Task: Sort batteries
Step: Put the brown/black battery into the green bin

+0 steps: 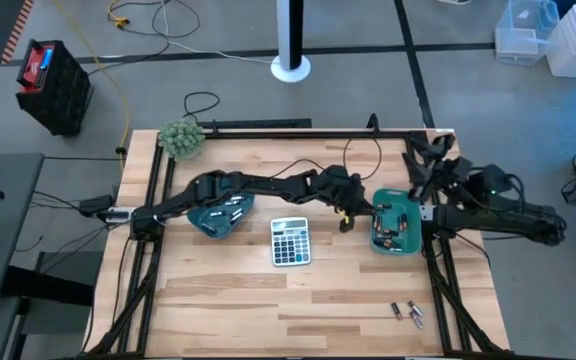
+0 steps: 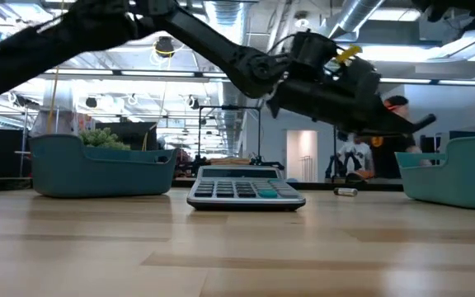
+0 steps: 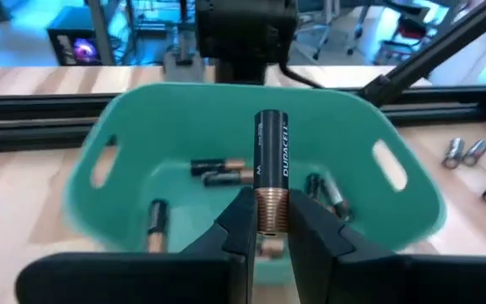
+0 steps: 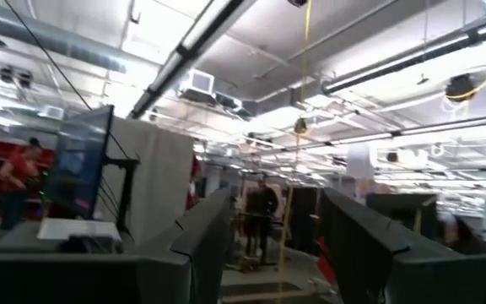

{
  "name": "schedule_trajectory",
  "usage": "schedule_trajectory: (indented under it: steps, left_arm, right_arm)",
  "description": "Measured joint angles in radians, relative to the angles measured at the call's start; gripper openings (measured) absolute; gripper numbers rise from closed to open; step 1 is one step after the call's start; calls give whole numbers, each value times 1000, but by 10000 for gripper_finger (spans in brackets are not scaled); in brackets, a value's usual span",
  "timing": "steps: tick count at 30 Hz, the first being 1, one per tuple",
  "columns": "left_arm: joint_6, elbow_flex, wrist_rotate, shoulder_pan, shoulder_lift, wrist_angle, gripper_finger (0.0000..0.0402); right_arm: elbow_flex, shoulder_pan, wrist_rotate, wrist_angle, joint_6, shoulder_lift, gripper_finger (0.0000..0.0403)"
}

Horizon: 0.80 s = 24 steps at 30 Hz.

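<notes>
A: How far is the sorting?

B: I judge it well along, but not finished. The left gripper hangs over the right tray, at three o'clock from the calculator. Its fingers are nearly closed on one battery, held upright above that tray.

A: And the right gripper?

B: It waits at the desk edge at three o'clock, pointing up into the room. Its fingers stand apart and hold nothing.

A: How many batteries do you count?

B: In the right tray about five or six; some are partly hidden. In the left tray a few pale cells, perhaps three or four; I cannot count them exactly. On the desk, three loose cells lie at about five o'clock. Two trays, one calculator.

A: So what is left?

B: To drop the held one, then the loose cells.
</notes>
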Motion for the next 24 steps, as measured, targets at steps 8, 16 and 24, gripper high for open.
schedule_trajectory:
  steps: [8,16,24]
  left_arm:
    - [-52,228,21,-19,146,-87,47]
    - [-24,243,-14,-15,117,-213,170]
    - [24,230,-10,19,2,-357,191]
  right_arm:
    - [0,46,0,-1,0,-11,198]
    - [0,49,1,-17,-1,-10,198]
    - [0,50,1,-52,-1,-10,198]
